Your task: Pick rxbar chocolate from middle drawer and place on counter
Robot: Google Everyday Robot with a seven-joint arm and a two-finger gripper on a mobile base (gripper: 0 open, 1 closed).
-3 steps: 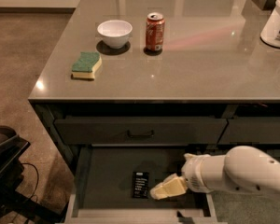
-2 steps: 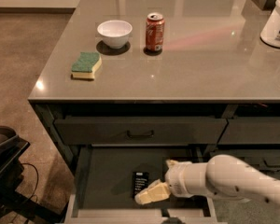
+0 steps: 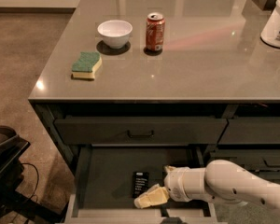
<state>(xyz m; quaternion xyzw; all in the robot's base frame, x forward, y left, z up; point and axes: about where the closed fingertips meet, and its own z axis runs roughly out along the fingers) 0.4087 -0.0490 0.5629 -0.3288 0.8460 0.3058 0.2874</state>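
One view is all you have, and it shows the job barely begun. The middle drawer (image 3: 107, 176) stands pulled open, but the rxbar chocolate (image 3: 140, 184) lies flat on its dark floor, toward the front and not lifted. The gripper (image 3: 149, 198) is down inside the drawer, just beside the bar's lower right corner, with its pale tip at the bar's near end. It is fully open and has no hold on the bar. Grasping, lifting and setting down on the counter (image 3: 200, 64) all look left to do. The bar itself is a small flat black rectangle with white lettering, lying lengthwise front to back.
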